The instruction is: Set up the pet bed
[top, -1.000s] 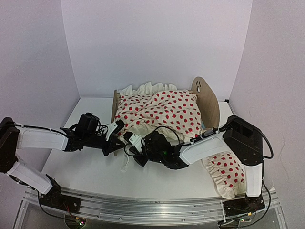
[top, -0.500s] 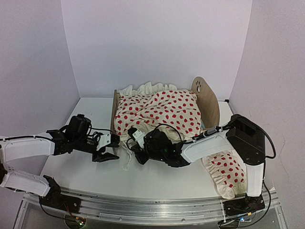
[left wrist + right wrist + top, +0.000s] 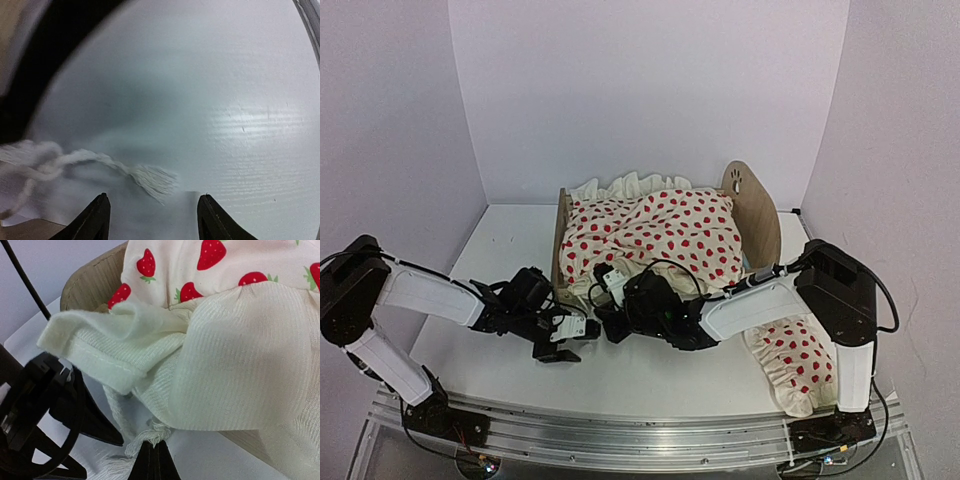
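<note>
Overhead, bed: the pet bed (image 3: 756, 215) stands at the back of the desk (image 3: 650, 372), headboard to the right.
Overhead, progress: spotted blanket (image 3: 660, 235) rumpled over it; pillow (image 3: 788, 362) on the desk by the right arm's base. Roughly midway: smoothing and the pillow seem left.
Left wrist: left end effector (image 3: 152, 200), fingers apart and empty, low over the desk before a frayed tassel (image 3: 152, 179).
Right wrist: right end effector (image 3: 154, 462), fingers pressed together, apparently pinching the knotted white cord beside the frame.

Bare table (image 3: 505, 235) left of pet bed (image 3: 760, 225), right arm (image 3: 750, 305) and blanket (image 3: 660, 235) crowd its front
</note>
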`<state>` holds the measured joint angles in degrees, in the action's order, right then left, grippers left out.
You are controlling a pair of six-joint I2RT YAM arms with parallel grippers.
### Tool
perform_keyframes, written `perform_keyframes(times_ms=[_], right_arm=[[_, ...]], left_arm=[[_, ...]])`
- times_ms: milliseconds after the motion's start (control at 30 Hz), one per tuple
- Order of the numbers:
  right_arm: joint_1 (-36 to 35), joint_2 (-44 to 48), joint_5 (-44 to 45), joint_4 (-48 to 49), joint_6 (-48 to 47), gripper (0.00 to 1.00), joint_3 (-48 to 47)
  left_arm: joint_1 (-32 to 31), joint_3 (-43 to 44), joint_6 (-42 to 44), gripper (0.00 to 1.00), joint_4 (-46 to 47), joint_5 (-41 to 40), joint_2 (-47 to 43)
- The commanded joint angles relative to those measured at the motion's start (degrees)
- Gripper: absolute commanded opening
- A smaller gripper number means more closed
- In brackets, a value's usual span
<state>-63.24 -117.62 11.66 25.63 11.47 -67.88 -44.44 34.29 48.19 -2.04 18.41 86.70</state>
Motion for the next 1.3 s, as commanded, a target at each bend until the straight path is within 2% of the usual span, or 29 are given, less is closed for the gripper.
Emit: perform_keyframes(times_ms=[0, 67, 200, 300, 433, 533, 767, 867, 900, 967, 1067, 1100, 1133, 1267], right_arm=[[0.22, 0.53, 0.3, 1.14, 4.95, 0.0, -1.7], [0.22, 0.25, 0.5, 1.43, 5.37, 0.0, -1.55], [0.19, -0.23, 0.13, 2.02, 4.95, 0.0, -1.68], [0.22, -0.57, 0.15, 2.19, 4.96, 0.0, -2.28], [0.17, -0.89, 1.09, 2.59, 5.75, 0.0, -2.58], [0.23, -1.19, 0.51, 3.0, 6.48, 0.0, -2.54], [0.41, -1.56, -0.31, 3.51, 6.52, 0.0, -1.93], [0.44, -1.81, -0.37, 3.53, 6.78, 0.0, -1.92], [0.46, -1.89, -0.4, 3.53, 6.75, 0.0, -2.0], [0.43, -1.99, -0.34, 3.55, 6.58, 0.0, -2.16], [0.56, -1.91, -0.4, 3.48, 6.22, 0.0, -2.25], [0.65, -1.9, -0.55, 3.46, 6.25, 0.0, -2.2], [0.74, -1.85, -0.75, 3.43, 6.36, 0.0, -2.13], [1.07, -0.6, -0.23, 1.46, 5.8, 0.0, -1.9]], left_arm=[[-0.9, 6.91, -24.84, 0.6, -5.0, -0.34, -2.25], [-1.71, 6.67, -30.95, 0.59, -6.61, -0.56, -2.58], [-2.93, 6.25, -33.1, 0.6, -4.53, -1.45, -1.72], [-3.8, 6.47, -32.4, 0.58, -4.54, 0.02, -0.59], [-4.33, 4.17, -31.24, 0.57, -3.12, -6.44, 1.13], [-4.35, 1.25, -30.27, 0.57, 1.56, -12.99, 4.14], [-5.99, -0.68, -27.61, 0.58, 12.46, -21.42, 8.14], [-6.0, -0.49, -25.29, 0.58, 13.75, -20.75, 8.29], [-6.02, -0.4, -25.06, 0.56, 13.16, -19.97, 8.21], [-6.01, -0.76, -24.74, 0.45, 12.59, -18.79, 8.22], [-6.03, -0.94, -24.35, 0.21, 12.59, -18.59, 8.28], [-6.05, -0.97, -24.24, 0.08, 12.52, -18.59, 8.16], [-6.02, -0.98, -24.28, 0.01, 12.5, -18.58, 7.95], [-5.91, -1.28, -25.25, 0.0, 9.05, -20.28, 4.45]])
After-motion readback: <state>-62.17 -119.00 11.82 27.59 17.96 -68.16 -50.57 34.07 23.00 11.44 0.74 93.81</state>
